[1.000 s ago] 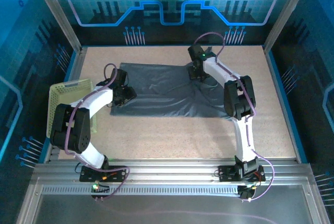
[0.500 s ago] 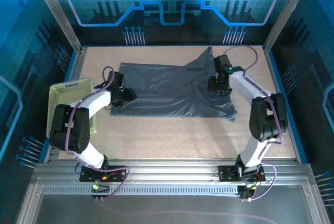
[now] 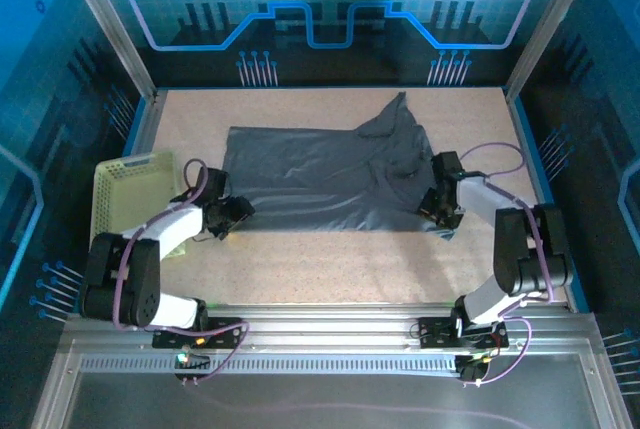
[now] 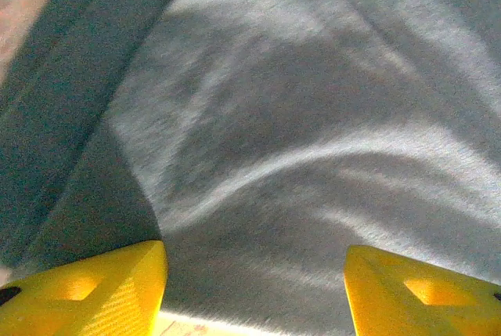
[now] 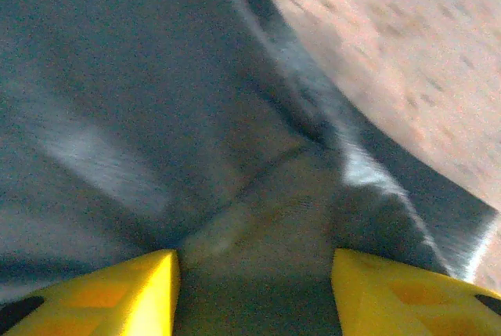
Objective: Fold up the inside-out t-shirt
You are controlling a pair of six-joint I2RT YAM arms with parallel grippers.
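A pale yellow-green mesh basket point(image 3: 125, 184) is sitting at the left edge of the speckled tan table point(image 3: 350, 259), with the left arm crossing its near right corner. Just right of it, the left gripper point(image 3: 238, 212) is reaching low over the shirt's near left corner. From the left wrist, that gripper point(image 4: 254, 265) is showing its jaws released and well apart. Its yellow fingers point(image 4: 102, 289) are framing grey cloth that is running beneath them in soft ripples, and a darker hem band is crossing the upper left, with a sliver of table beyond.

The shirt point(image 3: 320, 179), dark slate-grey and unprinted, is lying spread across the middle of the table, wider than it is deep. Its left and near edges are running fairly straight. Its right part is lying rumpled, and one flap point(image 3: 398, 114) is pointing toward the far wall.

At the shirt's near right corner, the right gripper point(image 3: 432, 207) is sitting close over the cloth, its arm bending back along the table's right side. From the right wrist, this gripper point(image 5: 254, 265) is likewise showing its jaws parted, clamping nothing. Its fingers point(image 5: 102, 293) are standing either side of creased fabric, whose hem is slanting down to the right with bare table beyond it.
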